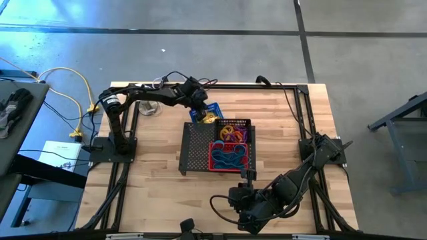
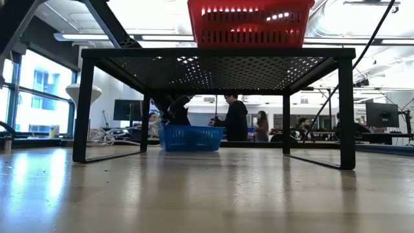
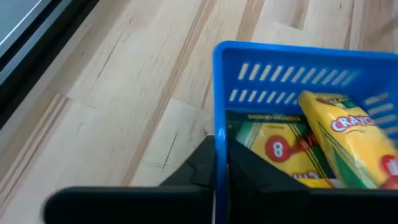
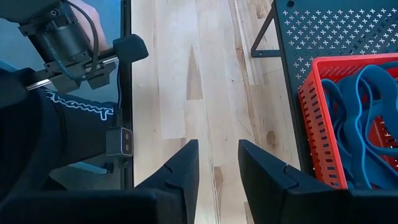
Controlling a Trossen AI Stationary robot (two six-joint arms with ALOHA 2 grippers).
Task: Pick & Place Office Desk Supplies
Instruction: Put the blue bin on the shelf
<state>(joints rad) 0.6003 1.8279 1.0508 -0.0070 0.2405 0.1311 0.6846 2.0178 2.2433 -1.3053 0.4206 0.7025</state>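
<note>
Left gripper (image 3: 222,171) clamped on the near wall of the small blue slotted plastic basket (image 3: 298,68), one finger outside, one inside. Inside the basket, yellow and green crayon boxes (image 3: 351,140). Beside it, the black perforated metal shelf (image 1: 199,143) carrying a red plastic basket (image 1: 230,159) with blue rubber-band loops (image 4: 367,124). Right gripper (image 4: 217,165) near the table's front edge, fingers apart, holding nothing.

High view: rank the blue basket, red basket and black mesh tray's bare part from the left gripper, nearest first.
From the left gripper:
1. Blue basket, fingers on its rim.
2. Black mesh tray's bare part, toward the table's middle.
3. Red basket, on the tray's right side.
</note>
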